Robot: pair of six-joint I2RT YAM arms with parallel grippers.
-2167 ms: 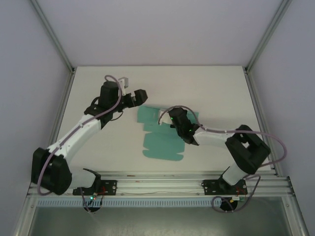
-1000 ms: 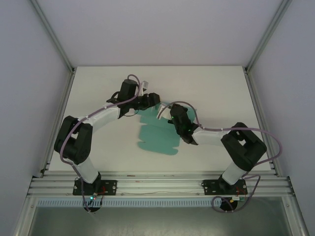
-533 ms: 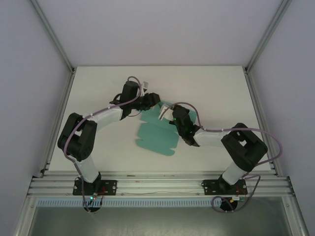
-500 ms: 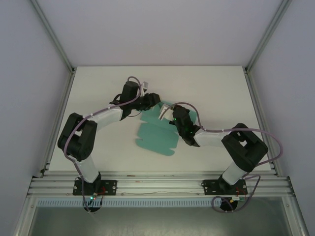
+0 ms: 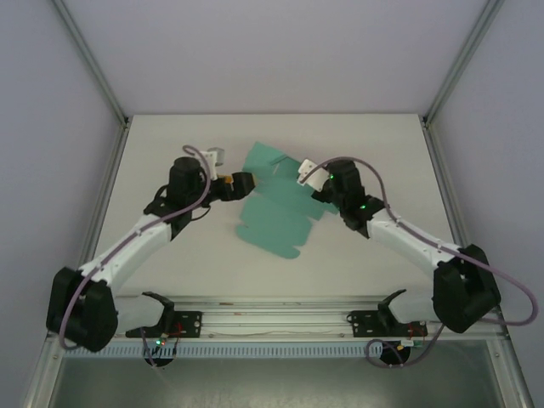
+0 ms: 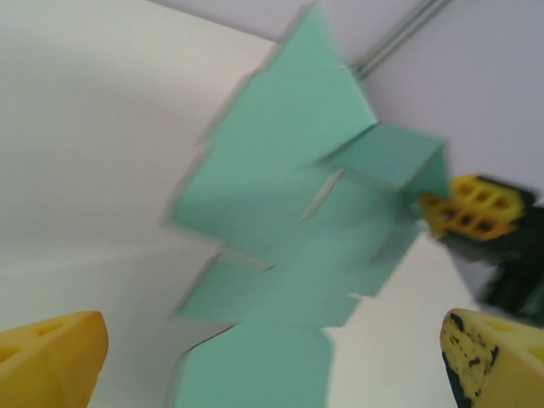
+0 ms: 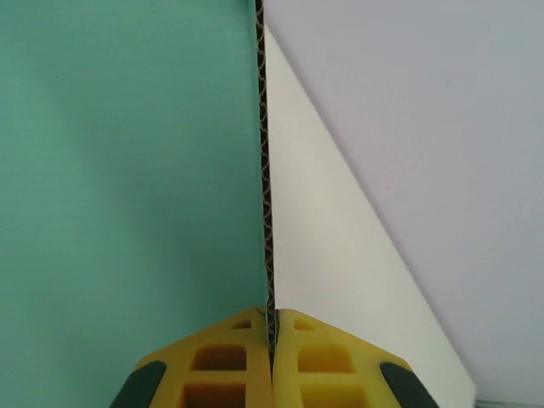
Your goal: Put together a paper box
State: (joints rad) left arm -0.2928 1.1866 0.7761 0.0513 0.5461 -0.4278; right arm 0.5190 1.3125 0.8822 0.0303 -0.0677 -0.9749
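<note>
The box (image 5: 274, 217) is found near the middle of the surface (image 5: 161, 255), between the two sets of jaws. The right jaws are closed on a flap at the sheet's right side. In the right wrist view their yellow pads (image 7: 221, 361) are pressed together on the card's thin edge, which is seen end-on, with the teal face (image 7: 127, 170) spread out to the left. The left jaws stand wide open just beside the sheet's left edge. In the left wrist view their pads (image 6: 51, 357) are seen at the lower corners, and the sheet (image 6: 280, 255) lies ahead and between them with no contact visible.

The box is shown as a flat die-cut sheet of teal card, with notched sides and several flaps. The gripped flap is folded up from the rest. The left wrist view is blurred, so finer creases cannot be made out.

The sheet's far tip is near the far edge of the surface. The side rails (image 5: 106, 195) are well apart from it. Bare surface is left on both sides and along the near edge.
</note>
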